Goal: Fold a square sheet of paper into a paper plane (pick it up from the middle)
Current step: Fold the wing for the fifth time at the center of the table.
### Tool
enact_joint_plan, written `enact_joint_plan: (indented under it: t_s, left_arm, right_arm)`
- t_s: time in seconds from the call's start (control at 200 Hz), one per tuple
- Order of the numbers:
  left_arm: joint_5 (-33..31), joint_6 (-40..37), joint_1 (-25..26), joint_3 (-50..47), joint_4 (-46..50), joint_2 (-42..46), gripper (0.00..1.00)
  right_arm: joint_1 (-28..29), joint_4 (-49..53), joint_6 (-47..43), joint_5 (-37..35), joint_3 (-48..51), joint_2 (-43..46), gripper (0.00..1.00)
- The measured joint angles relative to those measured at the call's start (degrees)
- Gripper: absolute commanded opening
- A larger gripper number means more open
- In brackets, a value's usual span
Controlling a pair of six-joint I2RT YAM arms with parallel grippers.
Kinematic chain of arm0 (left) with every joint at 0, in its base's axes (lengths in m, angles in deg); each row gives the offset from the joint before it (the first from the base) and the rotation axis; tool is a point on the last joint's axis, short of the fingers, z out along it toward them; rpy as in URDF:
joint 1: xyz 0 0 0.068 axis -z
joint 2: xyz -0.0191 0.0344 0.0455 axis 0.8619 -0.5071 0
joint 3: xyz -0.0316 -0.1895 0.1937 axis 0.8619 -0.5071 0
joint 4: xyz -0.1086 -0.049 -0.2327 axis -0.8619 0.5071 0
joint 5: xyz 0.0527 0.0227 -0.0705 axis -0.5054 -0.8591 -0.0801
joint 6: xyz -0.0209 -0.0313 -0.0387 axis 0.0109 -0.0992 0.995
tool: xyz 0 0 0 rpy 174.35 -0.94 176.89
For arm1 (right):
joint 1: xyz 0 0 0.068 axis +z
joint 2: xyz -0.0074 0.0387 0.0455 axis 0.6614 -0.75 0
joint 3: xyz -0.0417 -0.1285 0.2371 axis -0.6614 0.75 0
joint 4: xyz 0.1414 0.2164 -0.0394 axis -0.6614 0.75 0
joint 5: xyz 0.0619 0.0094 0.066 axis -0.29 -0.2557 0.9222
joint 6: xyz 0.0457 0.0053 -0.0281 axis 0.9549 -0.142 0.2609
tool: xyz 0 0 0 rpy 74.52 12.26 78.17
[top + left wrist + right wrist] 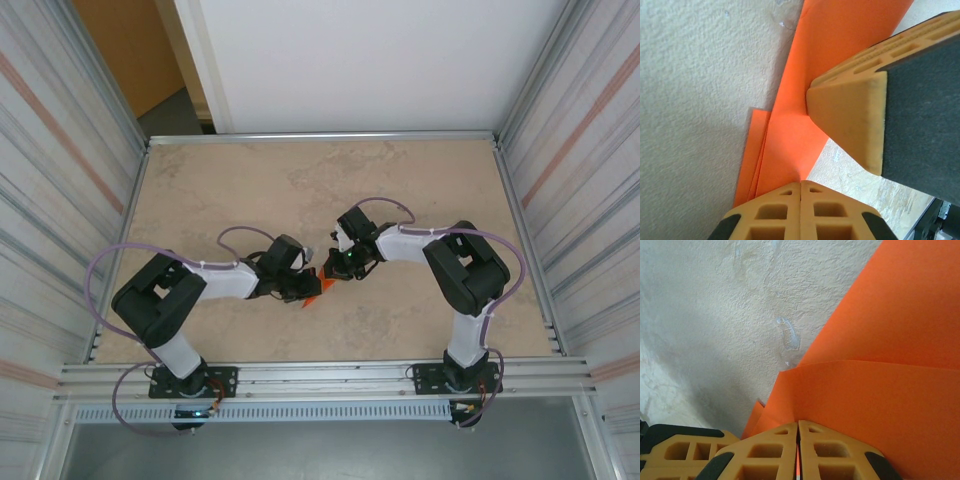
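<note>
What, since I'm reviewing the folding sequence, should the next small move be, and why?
Probably hold the right gripper fixed and slide the left gripper along the fold to sharpen it: both pairs of fingers are shut on the orange paper, close together, and its folded layers splay apart at one edge.

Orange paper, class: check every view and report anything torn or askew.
No tear shows. The orange paper, pinched by the left hand and right hand, has layer edges fanning out unevenly, so the fold looks slightly askew.
</note>
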State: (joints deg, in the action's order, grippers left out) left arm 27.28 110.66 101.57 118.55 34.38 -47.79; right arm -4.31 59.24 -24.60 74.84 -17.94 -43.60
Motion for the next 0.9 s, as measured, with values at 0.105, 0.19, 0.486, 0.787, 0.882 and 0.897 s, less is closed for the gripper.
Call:
enact_joint_plan:
  t_s: [0.105,0.19,0.486,0.787,0.882,0.897]
  left_arm:
    - [0.2,-0.2,-0.1,-0.1,0.0,0.0,0.00]
    - [0.4,-1.2,-0.1,-0.1,0.3,0.0,0.00]
    - [0.5,-6.7,-0.1,0.2,4.7,1.3,0.00]
    - [0.5,-9.3,0.6,1.5,12.4,5.1,0.00]
    - [0.5,-9.2,1.7,2.3,12.6,5.6,0.00]
    - [0.5,-9.2,1.8,2.4,12.6,5.6,0.00]
  right_arm:
    - [0.0,0.7,0.0,0.0,-0.5,-0.2,0.09]
    - [0.0,1.4,0.0,0.0,-0.9,-0.5,0.09]
    - [0.0,2.4,0.0,0.0,-1.6,-0.9,0.09]
    - [0.0,2.8,0.0,0.1,-1.9,-1.0,0.09]
    - [0.0,2.8,0.0,0.1,-1.9,-1.1,0.09]
    - [0.0,2.8,0.0,0.1,-1.9,-1.1,0.09]
